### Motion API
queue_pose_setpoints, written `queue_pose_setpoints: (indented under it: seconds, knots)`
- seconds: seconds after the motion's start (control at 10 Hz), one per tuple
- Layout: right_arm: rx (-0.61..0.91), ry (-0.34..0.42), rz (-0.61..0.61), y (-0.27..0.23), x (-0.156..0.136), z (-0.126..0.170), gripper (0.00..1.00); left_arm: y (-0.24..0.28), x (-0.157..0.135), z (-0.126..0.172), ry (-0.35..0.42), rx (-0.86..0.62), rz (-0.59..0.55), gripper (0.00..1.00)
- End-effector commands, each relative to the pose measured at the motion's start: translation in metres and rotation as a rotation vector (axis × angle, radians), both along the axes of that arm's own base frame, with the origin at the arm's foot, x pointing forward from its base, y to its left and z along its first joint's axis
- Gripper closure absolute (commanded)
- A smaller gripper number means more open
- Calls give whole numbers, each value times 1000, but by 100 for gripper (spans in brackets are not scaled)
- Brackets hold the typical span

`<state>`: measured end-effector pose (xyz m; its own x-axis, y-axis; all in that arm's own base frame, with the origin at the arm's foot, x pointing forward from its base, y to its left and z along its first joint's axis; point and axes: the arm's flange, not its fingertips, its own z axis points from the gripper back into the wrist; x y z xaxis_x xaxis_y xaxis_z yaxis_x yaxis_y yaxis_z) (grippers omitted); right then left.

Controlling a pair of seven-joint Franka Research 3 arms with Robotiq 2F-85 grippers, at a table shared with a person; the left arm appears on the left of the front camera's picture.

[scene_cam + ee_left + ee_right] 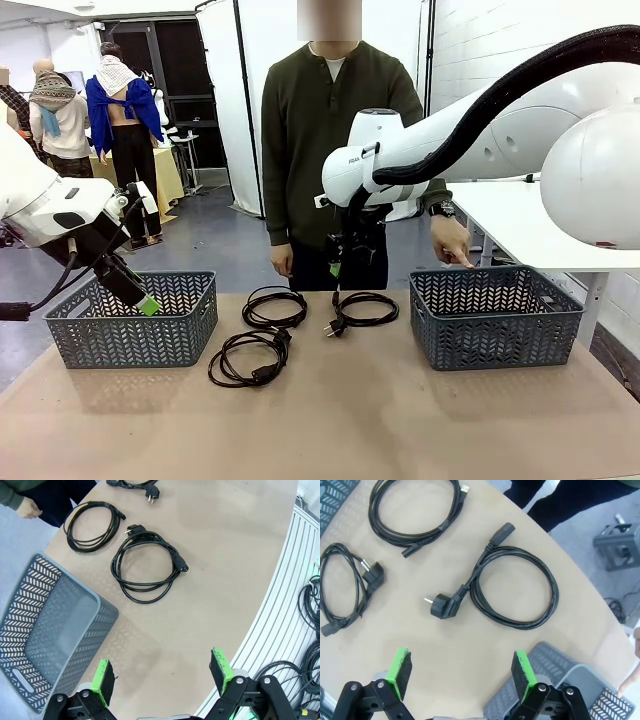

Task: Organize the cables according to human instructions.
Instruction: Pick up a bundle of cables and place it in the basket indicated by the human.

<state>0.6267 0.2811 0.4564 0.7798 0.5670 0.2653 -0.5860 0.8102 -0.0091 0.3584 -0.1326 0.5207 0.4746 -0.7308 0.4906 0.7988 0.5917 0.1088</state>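
Risks, as I judge them. On the table (400,420), the person's hand (452,243) points toward the right basket (495,335). Misreading that gesture would send a cable to the left basket (130,340). The right gripper (345,268), spread wide and holding nothing, hangs above the right coil (365,310). Pinching a single strand would probably let the loops unwind and trail, and its angled plug (442,605) could catch on the basket's mesh. The left gripper (145,300), likewise open and empty, hovers near the left basket.

Counted: one table, two baskets, and three black cables lying between them. These are the right coil, the far coil (275,307) and the near coil (248,358). There are two grippers.
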Motion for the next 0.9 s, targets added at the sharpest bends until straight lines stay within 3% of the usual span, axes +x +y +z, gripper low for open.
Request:
queue_pose_setpoints:
  seconds: [0.0, 0.4, 0.8]
  knots:
    - [6, 6, 4, -4, -4, -1, 0, 1, 2, -1, -12, 0, 2, 0]
    - [0, 0, 0, 0, 0, 0, 0, 1, 2, -1, -12, 0, 2, 0]
    - [-23, 38, -143, 18, 17, -25, 0, 1, 2, -1, -12, 0, 2, 0]
